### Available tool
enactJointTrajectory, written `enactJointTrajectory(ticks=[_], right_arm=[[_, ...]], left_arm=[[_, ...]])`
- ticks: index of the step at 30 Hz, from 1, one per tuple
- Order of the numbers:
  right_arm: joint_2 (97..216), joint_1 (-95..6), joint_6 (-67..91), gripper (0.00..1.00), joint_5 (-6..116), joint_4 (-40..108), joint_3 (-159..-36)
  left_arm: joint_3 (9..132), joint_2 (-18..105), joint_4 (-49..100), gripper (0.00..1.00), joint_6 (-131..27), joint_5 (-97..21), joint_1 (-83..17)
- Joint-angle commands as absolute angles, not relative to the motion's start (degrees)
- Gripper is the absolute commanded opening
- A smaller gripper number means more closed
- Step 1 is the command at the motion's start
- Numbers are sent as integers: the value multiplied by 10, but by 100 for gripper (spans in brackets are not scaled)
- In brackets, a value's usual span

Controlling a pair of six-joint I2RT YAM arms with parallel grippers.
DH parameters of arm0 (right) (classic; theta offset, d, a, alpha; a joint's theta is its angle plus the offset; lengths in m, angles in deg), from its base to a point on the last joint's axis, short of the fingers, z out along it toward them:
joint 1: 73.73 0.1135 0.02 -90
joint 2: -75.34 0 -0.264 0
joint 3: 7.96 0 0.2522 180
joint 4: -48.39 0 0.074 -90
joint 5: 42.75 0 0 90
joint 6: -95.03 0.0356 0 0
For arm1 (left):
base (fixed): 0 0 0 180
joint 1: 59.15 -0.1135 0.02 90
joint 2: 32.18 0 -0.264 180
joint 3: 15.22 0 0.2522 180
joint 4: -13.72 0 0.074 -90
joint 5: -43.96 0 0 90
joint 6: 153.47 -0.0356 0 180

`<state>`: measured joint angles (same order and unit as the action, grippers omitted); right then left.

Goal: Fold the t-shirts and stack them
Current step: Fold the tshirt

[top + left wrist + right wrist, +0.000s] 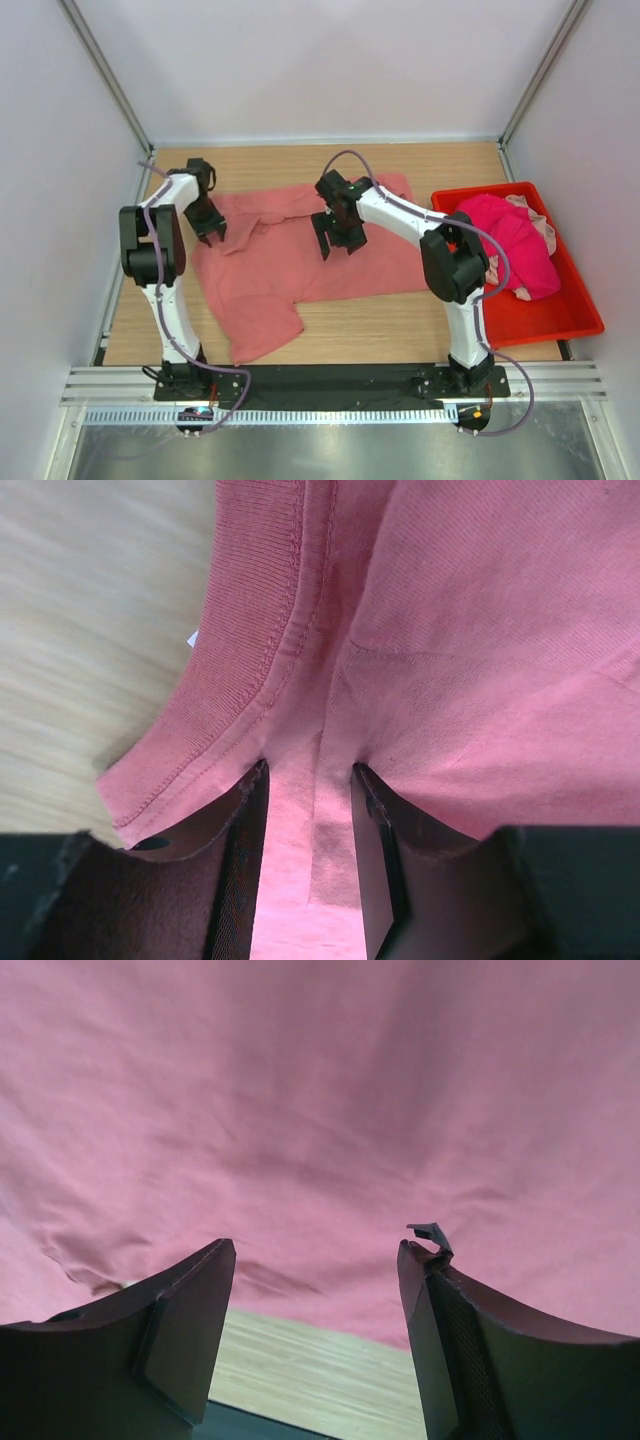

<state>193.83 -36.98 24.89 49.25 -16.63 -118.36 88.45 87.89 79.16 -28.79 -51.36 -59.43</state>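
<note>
The left hand [310, 770] is part open, low over the coral shirt [300, 265]. The cloth lies unpinched beneath its parted fingertips. The hand sits just beside the ribbed collar [250, 640], at the shirt's left edge in the overhead view.

The right hand [320, 1250] is spread wide and holds nothing. It hangs low over the middle of the shirt, a little right of centre, and bare wood shows between its fingers.

The shirt lies rumpled and only partly spread across the middle of the bench [450, 335], between the two arms. One part of it trails toward the near left corner. To the right, apart from the shirt, a red bin [560, 325] holds a magenta shirt [515, 250] bunched up, with something paler at its far edge.

I judge that the shirt is being laid out flat and that no fold has been made. No stack has been started either, and the shirts in the bin wait their turn.

The next move calls for the right hand to come down and take an edge opposite the left hand. With the left hand closed on the cloth too, both can then lift and draw the cloth taut. The right hand should pinch a single layer, since a double layer would carry the wrinkles into the fold.
</note>
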Motion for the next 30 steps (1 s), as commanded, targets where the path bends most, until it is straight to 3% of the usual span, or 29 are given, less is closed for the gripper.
enactJointTrajectory(ticks=[1,5,10,16,30], right_arm=[[1885,-380,259,74,516,-147,-1177],[1892,-436,283,75,505,-123,-1205],[1941,-557,324,75,488,-87,-1281],[1986,-648,479,65,562,-9,-1300],[1960,-645,771,70,484,84,-1174]], left_arm=[[856,857,812,39,-320,-569,-641],[855,825,807,43,-352,-563,-653],[857,773,797,50,-362,-475,-643],[866,737,790,50,-341,-445,-628],[859,762,759,47,-308,-416,-627]])
